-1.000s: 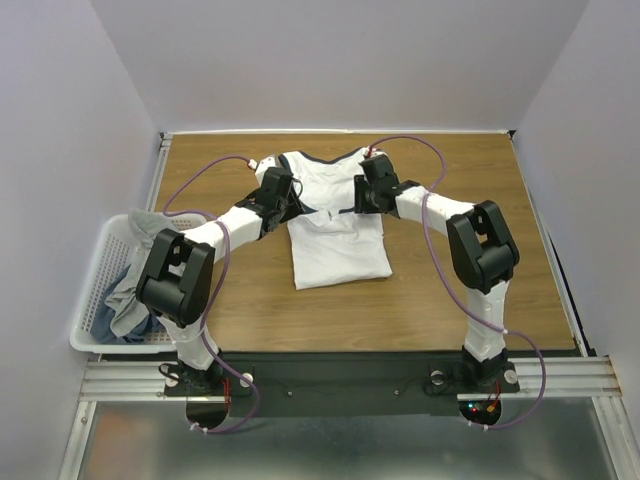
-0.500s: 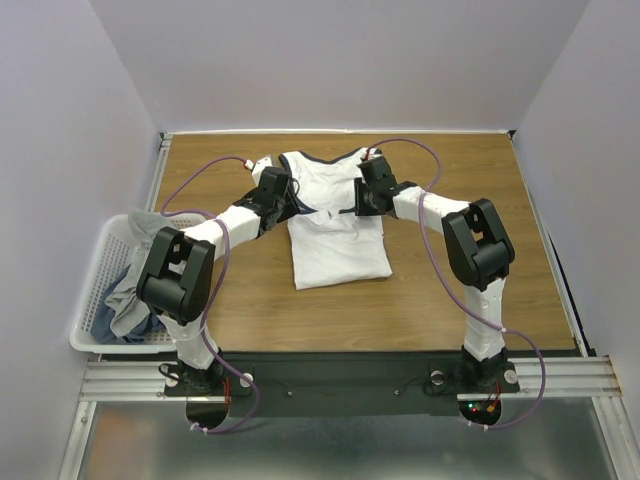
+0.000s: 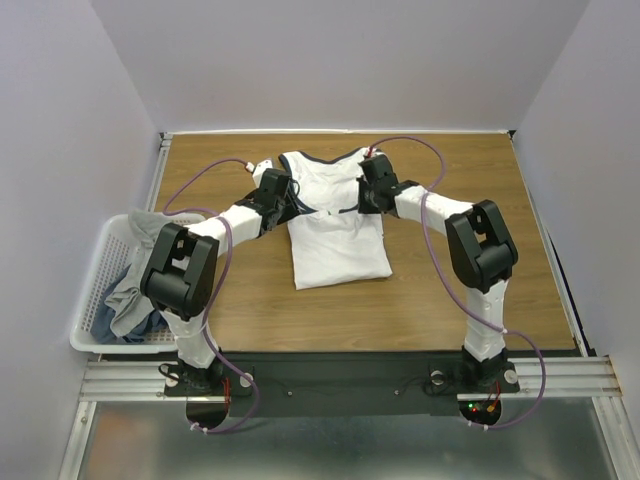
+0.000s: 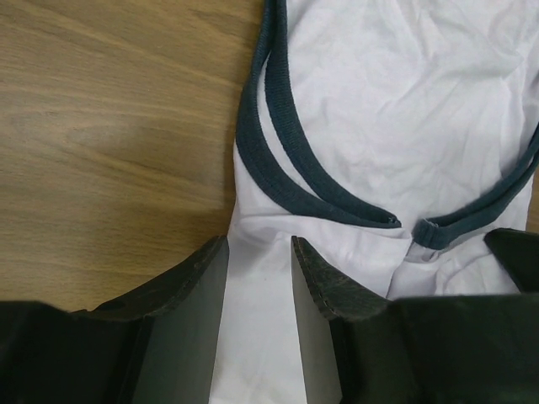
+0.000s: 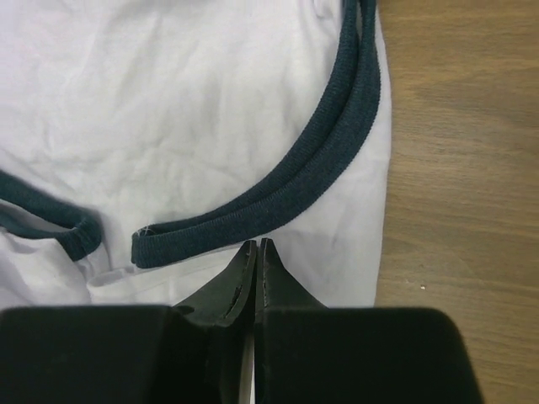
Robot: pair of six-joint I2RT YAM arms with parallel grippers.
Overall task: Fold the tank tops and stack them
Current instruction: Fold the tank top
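Showing basket overhead, tank top trim wrist-side

The white cloth tank top with navy-edged neck and armholes lies on the brown wooden tabletop, from its centre toward 12 o'clock. The left hand sits at the top's 9 o'clock armhole, the right hand at its 3 o'clock armhole. Beside the tabletop's 8 o'clock edge stands the white plastic lattice basket, with crumpled grey cloth tank tops in it.
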